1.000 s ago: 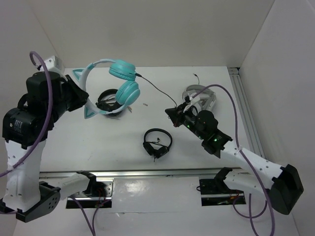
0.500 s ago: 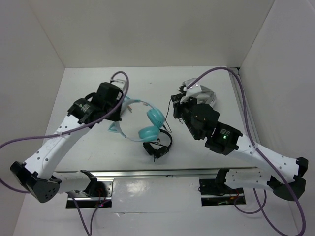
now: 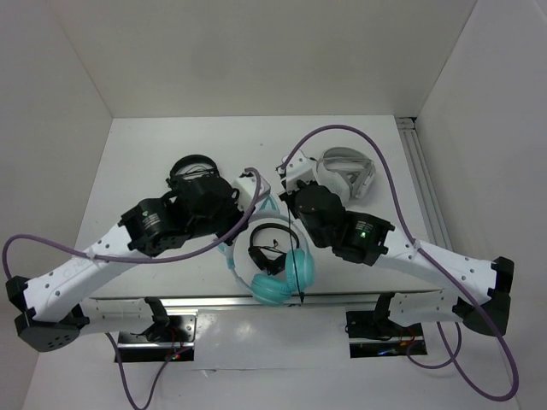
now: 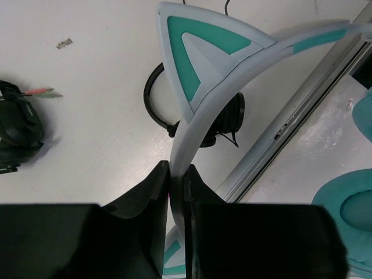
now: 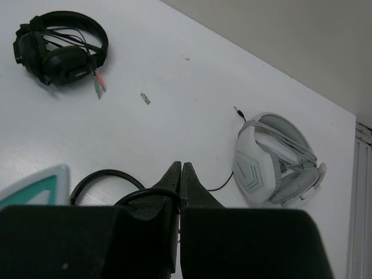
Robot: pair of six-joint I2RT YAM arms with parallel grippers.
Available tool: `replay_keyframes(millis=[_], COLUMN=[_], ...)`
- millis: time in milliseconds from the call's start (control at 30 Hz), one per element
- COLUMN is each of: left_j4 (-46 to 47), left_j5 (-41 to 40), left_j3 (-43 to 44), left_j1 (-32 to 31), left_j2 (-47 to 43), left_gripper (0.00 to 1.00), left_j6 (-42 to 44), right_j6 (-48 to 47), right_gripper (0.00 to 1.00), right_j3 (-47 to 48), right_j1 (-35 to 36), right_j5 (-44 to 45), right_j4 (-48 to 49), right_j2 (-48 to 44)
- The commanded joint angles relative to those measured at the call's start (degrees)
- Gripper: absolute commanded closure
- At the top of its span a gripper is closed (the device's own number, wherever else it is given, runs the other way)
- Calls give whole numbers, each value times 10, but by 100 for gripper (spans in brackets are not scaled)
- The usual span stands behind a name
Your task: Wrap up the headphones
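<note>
Left end effector [image 4: 177, 174] is clamped shut on the pale headband of the headphones [image 3: 282, 272], gripping just below a cat ear [image 4: 197, 55]. The headphones are held at the near middle of the desk [image 3: 145, 154], with the band curving toward the robot and the teal earcups [image 3: 295, 266] at the front edge over the metal rail [image 4: 302, 110]. Cannot tell if the cups rest on anything.

Right end effector [image 5: 179, 172] has its fingers pressed together. The thin black cable [image 5: 148, 196] runs into them, so it seems pinched, though the contact is hard to see. From above, the cable [image 3: 297, 256] drops in a straight line from the right end effector past the earcups.

Small black headset [image 3: 273, 246] lies on the desk, beneath the raised headband in the left wrist view. A second black headset [image 3: 192, 171] lies at far left and a white-grey headset [image 3: 346, 171] at far right.
</note>
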Motion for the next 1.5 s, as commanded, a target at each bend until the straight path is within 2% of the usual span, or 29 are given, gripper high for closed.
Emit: replay_keyframes(millis=[0, 333, 400, 433, 533, 600, 667, 733, 767, 933, 967, 1067, 1200, 1367, 1433, 1467], left_j4=[40, 83, 100, 106, 131, 144, 159, 169, 169, 180, 180, 187, 187, 192, 192, 192], left_j5=[31, 125, 125, 125, 139, 128, 109, 81, 70, 24, 15, -11, -60, -198, -235, -278], left_j3=[15, 9, 9, 9, 31, 37, 37, 37, 37, 44, 44, 59, 88, 100, 100, 100], left_j1=[-7, -7, -7, -7, -7, -7, -7, -7, -7, -7, -7, -7, -7, -7, -7, -7], left_j2=[-52, -114, -120, -135, -142, -149, -155, -161, -167, -172, -172, -178, -172, -179, -179, -185], left_gripper=[100, 100, 100, 100, 100, 100, 100, 100, 100, 100, 100, 100, 100, 100, 100, 100], left_j6=[19, 31, 23, 4, -35, -52, -70, -79, -86, -126, -141, -161, -202, -266, -293, -304], right_j6=[-5, -5, -5, -5, -5, 0, 18, 38, 45, 87, 107, 133, 161, 187, 201, 206], right_gripper=[100, 100, 100, 100, 100, 84, 64, 49, 49, 46, 45, 45, 44, 44, 45, 47], right_j3=[-11, -33, -47, -56, -84, -107, -124, -144, -144, -120, -127, -137, -115, -101, -96, -96], right_j1=[2, -79, -98, -112, -125, -130, -146, -151, -165, -192, -197, -211, -230, -230, -230, -230], right_j5=[22, -161, -228, -295, -391, -429, -482, -514, -546, -589, -604, -610, -628, -650, -658, -666], right_j4=[28, 51, 57, 71, 121, 157, 225, 313, 333, 407, 450, 514, 552, 602, 610, 626], right_j2=[-21, -34, -34, -39, -39, -39, -34, -12, 0, 96, 104, 142, 206, 290, 311, 333])
